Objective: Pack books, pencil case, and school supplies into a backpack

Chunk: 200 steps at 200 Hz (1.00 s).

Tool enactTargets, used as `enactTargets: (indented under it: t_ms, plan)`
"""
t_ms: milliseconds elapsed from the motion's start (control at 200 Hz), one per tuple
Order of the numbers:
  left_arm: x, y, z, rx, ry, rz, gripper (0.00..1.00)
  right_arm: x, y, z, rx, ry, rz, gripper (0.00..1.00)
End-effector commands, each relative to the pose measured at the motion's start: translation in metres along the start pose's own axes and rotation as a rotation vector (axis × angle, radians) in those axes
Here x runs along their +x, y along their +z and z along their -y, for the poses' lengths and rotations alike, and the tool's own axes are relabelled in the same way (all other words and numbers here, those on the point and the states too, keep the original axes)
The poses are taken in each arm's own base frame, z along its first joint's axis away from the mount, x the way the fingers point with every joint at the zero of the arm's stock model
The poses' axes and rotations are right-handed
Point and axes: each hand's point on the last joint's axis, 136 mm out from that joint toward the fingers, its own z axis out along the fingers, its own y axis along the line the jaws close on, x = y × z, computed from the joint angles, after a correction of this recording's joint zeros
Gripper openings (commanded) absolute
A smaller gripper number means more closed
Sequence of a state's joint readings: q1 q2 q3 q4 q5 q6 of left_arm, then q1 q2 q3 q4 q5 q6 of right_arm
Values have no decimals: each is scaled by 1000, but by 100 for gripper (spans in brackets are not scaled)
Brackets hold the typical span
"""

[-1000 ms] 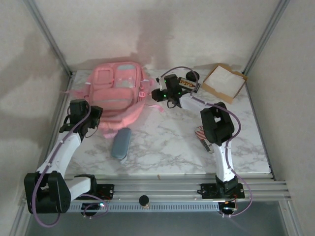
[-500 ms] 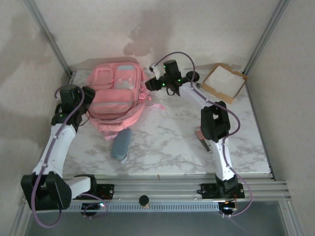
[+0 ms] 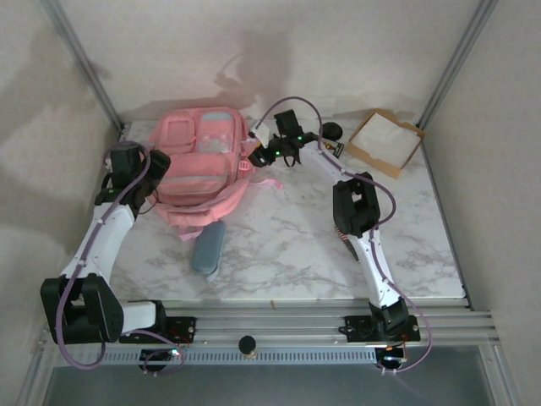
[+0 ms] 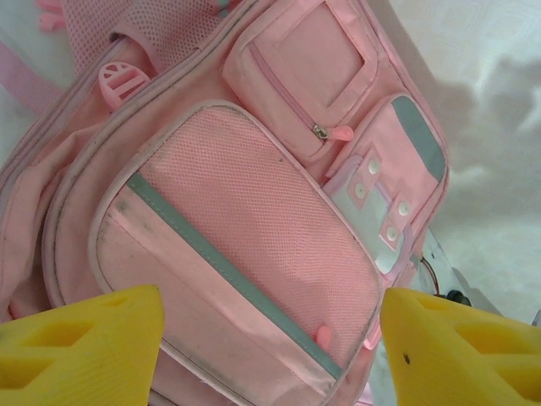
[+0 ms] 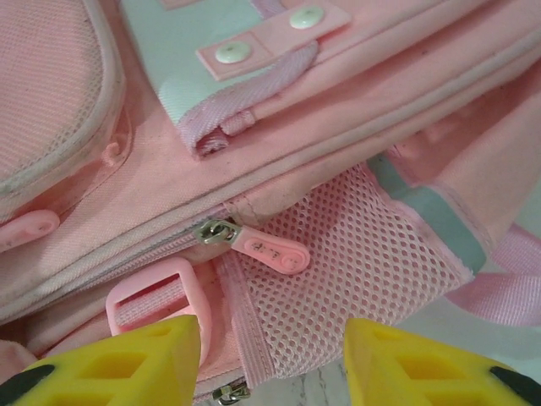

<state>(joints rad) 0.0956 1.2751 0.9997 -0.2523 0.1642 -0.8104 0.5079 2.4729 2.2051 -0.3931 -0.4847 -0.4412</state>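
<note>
Backpack (image 3: 199, 165): pink, lying flat at the rear left of the tabletop (image 3: 287, 245), pockets up.
Pencil case (image 3: 208, 246): just in front of it, on the marble.
Your left fingers (image 4: 84, 342): spread over the front pocket (image 4: 245, 254), holding nothing.
Your right fingers (image 5: 118, 364): spread near a side zipper pull (image 5: 254, 243), empty.

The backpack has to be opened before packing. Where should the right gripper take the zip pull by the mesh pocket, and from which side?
Probably the flat pink tab, not the small metal slider. It lies flat on the backpack at its mesh pocket, pointing away from the slider, so the open right gripper must turn before it can advance head-on and close across the tab's narrow width.
</note>
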Motion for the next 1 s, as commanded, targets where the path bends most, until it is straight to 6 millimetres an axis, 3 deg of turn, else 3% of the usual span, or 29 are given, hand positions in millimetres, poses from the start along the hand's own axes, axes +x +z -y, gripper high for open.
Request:
enactTargets:
  t_ms: [0,686,846,996]
  plan:
    - [-3,-2,3,15,17,14,68,-7,10,-13,-38,-114,8,47]
    - [7,10,-15,-27,-4,3,70,2,48,-22,-64,-225,29,33]
    - [6,10,-17,-34,-4,11,70,4,58,-32,-89,-238,32,27]
    - [9,13,-24,-48,-22,10,70,5,64,-41,-91,-252,22,14]
